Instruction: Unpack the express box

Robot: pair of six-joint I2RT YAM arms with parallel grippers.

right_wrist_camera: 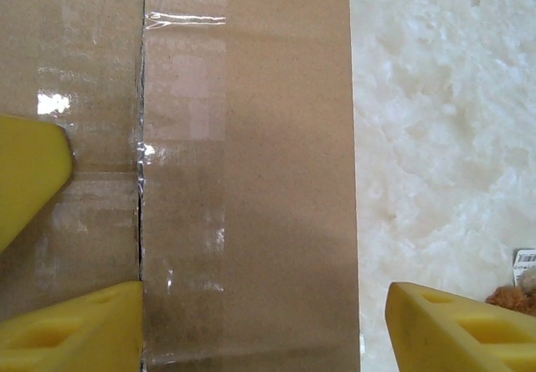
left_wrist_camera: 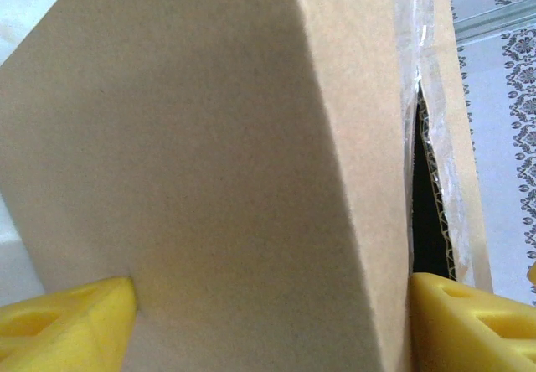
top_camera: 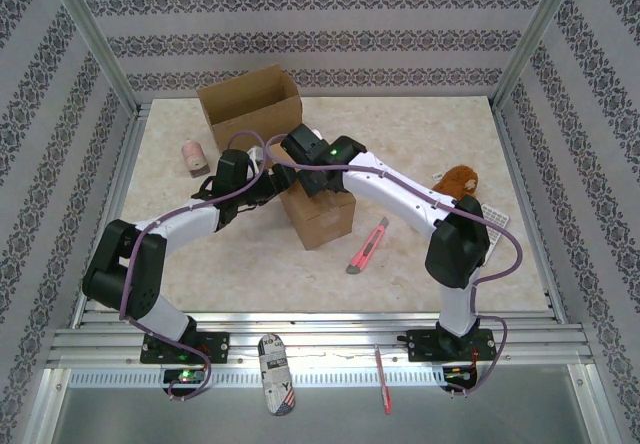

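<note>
Though its tape point(right_wrist_camera: 180, 221) looks slit, the express box point(top_camera: 325, 224) is unopened; left fingers point(left_wrist_camera: 67, 317) pinch it, right fingers point(right_wrist_camera: 452, 326) spread above.

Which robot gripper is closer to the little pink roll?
Left. The left gripper is at the side of the taped box facing the pink roll; the right gripper hovers over the box top, farther away.

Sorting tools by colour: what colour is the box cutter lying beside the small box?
Pink: the box cutter shows best in the top view.
</note>
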